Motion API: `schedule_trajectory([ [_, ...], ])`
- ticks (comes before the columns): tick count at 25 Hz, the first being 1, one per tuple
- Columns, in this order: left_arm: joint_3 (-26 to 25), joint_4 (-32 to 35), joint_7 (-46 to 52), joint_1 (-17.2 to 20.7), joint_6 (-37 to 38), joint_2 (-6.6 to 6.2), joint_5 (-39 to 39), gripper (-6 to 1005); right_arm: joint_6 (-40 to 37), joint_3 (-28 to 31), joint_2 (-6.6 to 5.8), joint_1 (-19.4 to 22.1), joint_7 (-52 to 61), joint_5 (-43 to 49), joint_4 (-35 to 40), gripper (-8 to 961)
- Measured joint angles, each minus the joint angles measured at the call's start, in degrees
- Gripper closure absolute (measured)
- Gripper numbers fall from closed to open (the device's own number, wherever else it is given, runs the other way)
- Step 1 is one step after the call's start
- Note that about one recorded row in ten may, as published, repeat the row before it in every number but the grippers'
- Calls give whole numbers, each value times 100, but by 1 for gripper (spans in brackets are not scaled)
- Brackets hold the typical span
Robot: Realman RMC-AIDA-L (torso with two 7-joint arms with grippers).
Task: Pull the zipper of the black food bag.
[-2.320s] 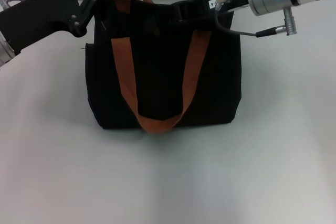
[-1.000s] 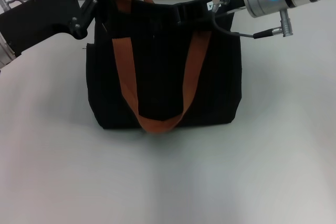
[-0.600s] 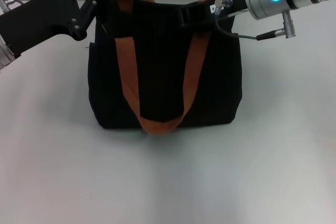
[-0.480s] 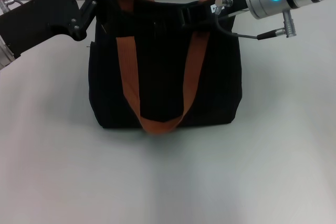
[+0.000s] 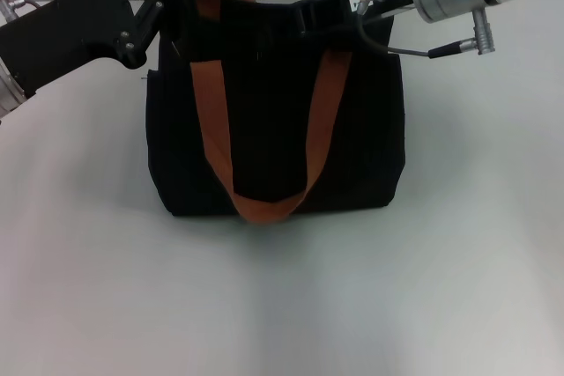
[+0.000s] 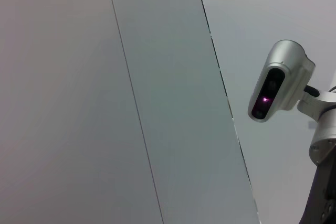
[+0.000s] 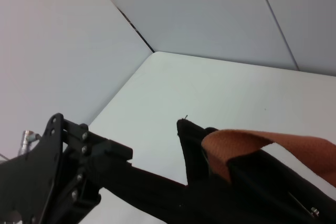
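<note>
The black food bag [image 5: 273, 129] stands upright on the white table, and its rust-orange strap [image 5: 211, 121] hangs down the front. My left gripper [image 5: 176, 17] is at the bag's top left corner, shut on the fabric edge. My right gripper [image 5: 308, 18] rests on the top of the bag right of the middle, black against black. In the right wrist view the bag's top edge [image 7: 262, 187] and strap [image 7: 262, 142] fill the lower right. A small silver zipper [image 7: 313, 212] shows there on the top. My left gripper [image 7: 113, 163] reaches in along the bag's edge.
The white table [image 5: 282, 305] stretches bare in front of the bag and to both sides. A grey cable [image 5: 397, 50] loops off my right wrist over the bag's top right corner. The left wrist view shows only wall panels and the robot's head camera [image 6: 275, 85].
My right arm has shifted slightly left and down along the bag's top. The bag's top edge has barely moved. The left arm has stayed put.
</note>
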State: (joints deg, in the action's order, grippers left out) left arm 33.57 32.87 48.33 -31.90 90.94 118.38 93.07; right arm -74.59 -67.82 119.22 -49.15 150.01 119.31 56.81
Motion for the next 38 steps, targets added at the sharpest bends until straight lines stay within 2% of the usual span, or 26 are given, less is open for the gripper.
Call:
schedule_trajectory([
  [12, 0, -9, 0, -5, 75, 7, 0, 948, -38, -56, 13, -75, 191, -3, 91, 726],
  [19, 21, -17, 0, -30, 187, 11, 0, 947, 169, -292, 14, -289, 225, 27, -224, 727],
  [27, 94, -18, 0, -44, 204, 9, 0, 947, 307, -383, 19, -351, 229, 37, -311, 742],
  [38, 25, -18, 0, 18, 173, 3, -42, 947, 281, -438, 14, -176, 237, 223, 25, 865],
])
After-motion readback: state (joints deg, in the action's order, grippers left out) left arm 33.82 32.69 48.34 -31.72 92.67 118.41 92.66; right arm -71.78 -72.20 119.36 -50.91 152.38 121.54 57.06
